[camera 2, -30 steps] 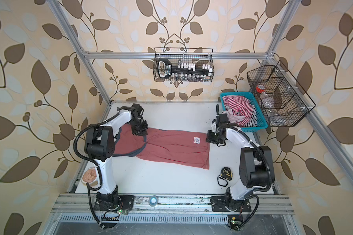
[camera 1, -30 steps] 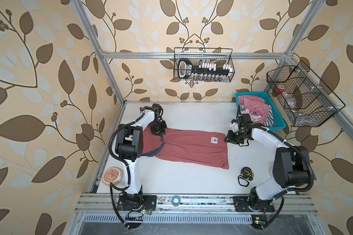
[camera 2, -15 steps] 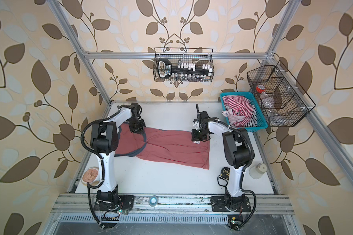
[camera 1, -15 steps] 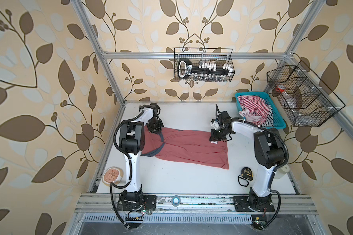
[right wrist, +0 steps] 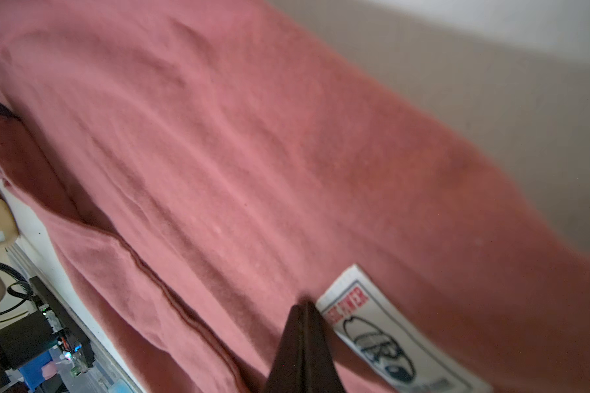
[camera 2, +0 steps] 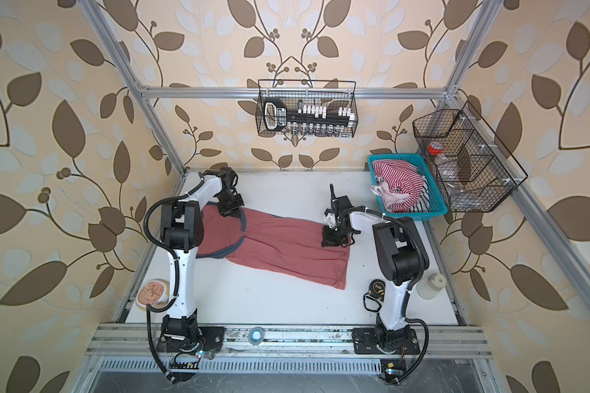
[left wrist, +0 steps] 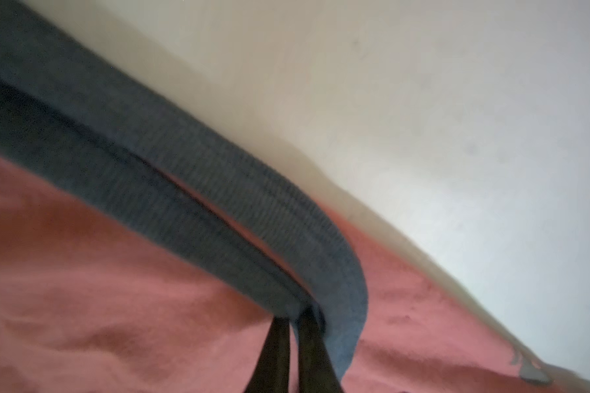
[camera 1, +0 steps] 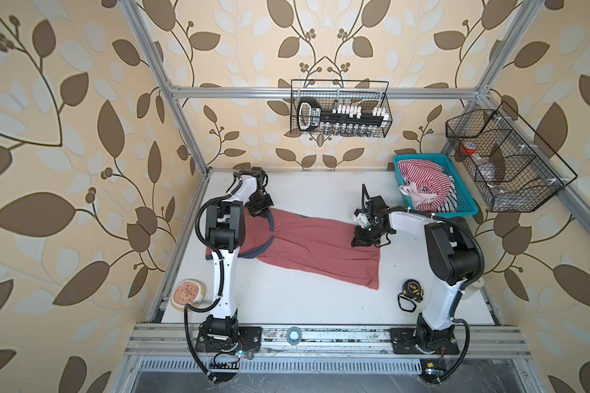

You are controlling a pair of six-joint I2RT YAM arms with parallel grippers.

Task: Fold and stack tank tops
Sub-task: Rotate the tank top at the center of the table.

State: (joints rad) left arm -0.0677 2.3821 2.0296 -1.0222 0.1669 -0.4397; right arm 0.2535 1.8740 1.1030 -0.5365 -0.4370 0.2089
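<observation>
Read the counter as a clock face seen from above, with six at the front rail and twelve at the back wall. Nearest, a tape roll sits on the rail at six. A tape measure lies between four and five, and in a top view a white bottle stands just past the right arm. None of these belongs to the job.

Across the middle, the red tank top lies flat. It runs from its neck and blue-grey trim at nine o'clock to its hem at three to four. The left end effector is down at the ten o'clock shoulder. Its wrist view shows the fingers drawn nearly together, with the trim band pinched at their tips. The right end effector is down on the far hem corner, near three o'clock. Its jaws are closed tight and, judging by the pucker in the cloth beside the label, they nip a bit of the shirt.

Farther back, at about two o'clock, the blue basket holds the striped tank top, crumpled and untouched.

From this the work looks early. The red shirt is spread out and gripped along its far edge, being turned on the counter, its hem swinging toward six. I cannot tell whether it is already doubled lengthwise. No folded pile exists yet, and the striped shirt has its whole fold ahead of it, then the stacking.
</observation>
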